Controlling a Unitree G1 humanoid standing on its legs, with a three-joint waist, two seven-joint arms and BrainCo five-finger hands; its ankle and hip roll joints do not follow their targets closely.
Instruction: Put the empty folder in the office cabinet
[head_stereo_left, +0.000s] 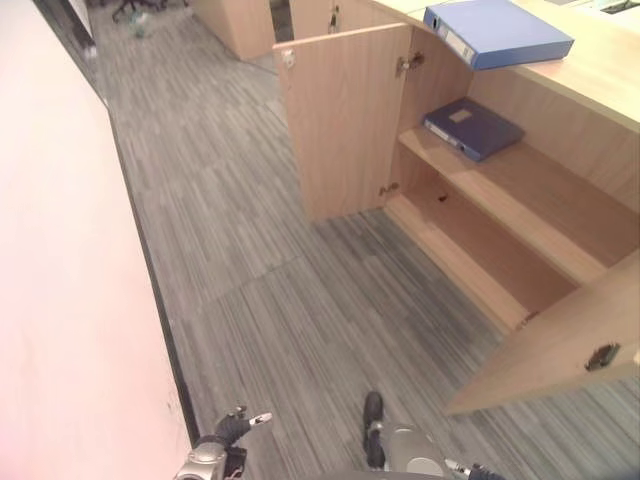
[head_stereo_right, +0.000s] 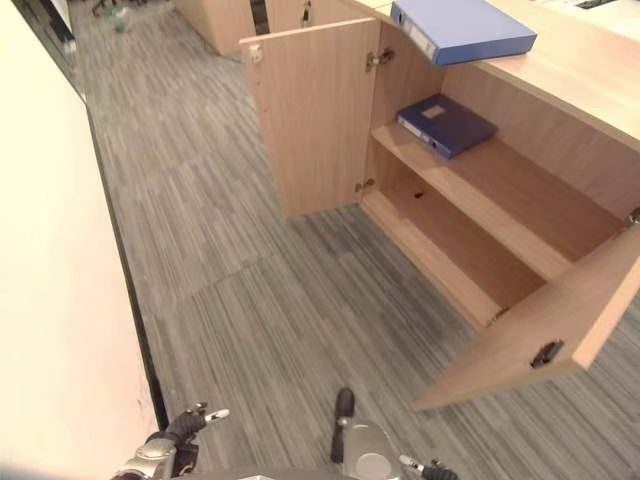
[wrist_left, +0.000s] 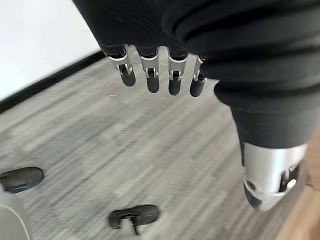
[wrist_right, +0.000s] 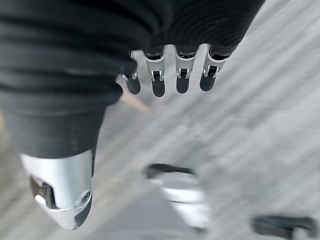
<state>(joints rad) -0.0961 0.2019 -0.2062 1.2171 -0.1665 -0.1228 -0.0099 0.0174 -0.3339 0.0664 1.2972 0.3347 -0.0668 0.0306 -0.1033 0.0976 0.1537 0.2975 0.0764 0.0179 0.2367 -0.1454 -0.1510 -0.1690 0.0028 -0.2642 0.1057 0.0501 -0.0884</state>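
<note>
The left hand (wrist_left: 165, 60) hangs low over the grey striped floor (head_stereo_left: 300, 300). Its fingers (wrist_left: 152, 75) point down, straight and loose, with the thumb (wrist_left: 272, 175) off to one side. It holds nothing. The right hand (wrist_right: 165, 55) hangs the same way, fingers (wrist_right: 182, 75) straight and relaxed, thumb (wrist_right: 62, 192) apart, and nothing in it.

Well ahead of both hands, and more to the side of the right one, stands the wooden office cabinet (head_stereo_left: 520, 210). Both its doors are open. The far door (head_stereo_left: 345, 120) swings out over the floor in front of the hands. The near door (head_stereo_left: 565, 345) sticks out closer to the right hand.

Inside the cabinet there is an upper shelf (head_stereo_left: 520, 195) and a bottom shelf (head_stereo_left: 490, 255) below it. A dark blue folder (head_stereo_left: 472, 127) lies flat on the upper shelf, near the far end, well apart from both hands. I cannot tell if it is empty.

A lighter blue folder (head_stereo_left: 498, 32) lies flat on the counter (head_stereo_left: 600, 70) that tops the cabinet, right above the dark one. One corner of it pokes past the counter's edge.

A pale wall (head_stereo_left: 60, 300) runs along the floor on the left hand's side.
</note>
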